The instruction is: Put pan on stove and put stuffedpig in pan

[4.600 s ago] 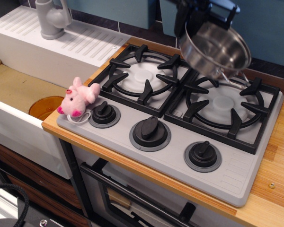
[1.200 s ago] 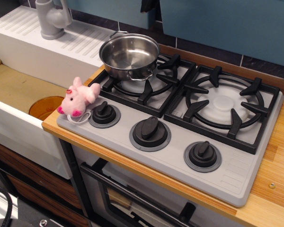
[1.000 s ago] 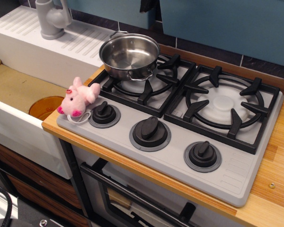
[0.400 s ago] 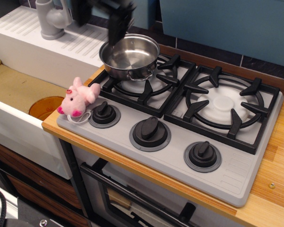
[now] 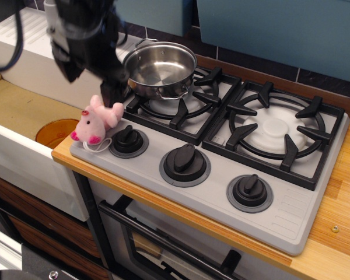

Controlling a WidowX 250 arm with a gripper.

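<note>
The black arm reaches down from upper left, its gripper [image 5: 90, 79] spread wide (motion-blurred) and holding nothing.

A toy kitchen: grey stove [image 5: 221, 175] with knobs, white sink [image 5: 23, 146], wooden counter [image 5: 338, 233].

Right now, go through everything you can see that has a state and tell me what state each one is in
pan: upright, empty, sitting on the left burner grate.
stuffedpig: lying at the stove's front left corner beside the left knob, not in the pan.
gripper: open, above the stuffedpig, holding nothing.
stove: right burner bare, left one under the pan.
knobs: three; settings cannot be told.
oven door: looks shut.
</note>
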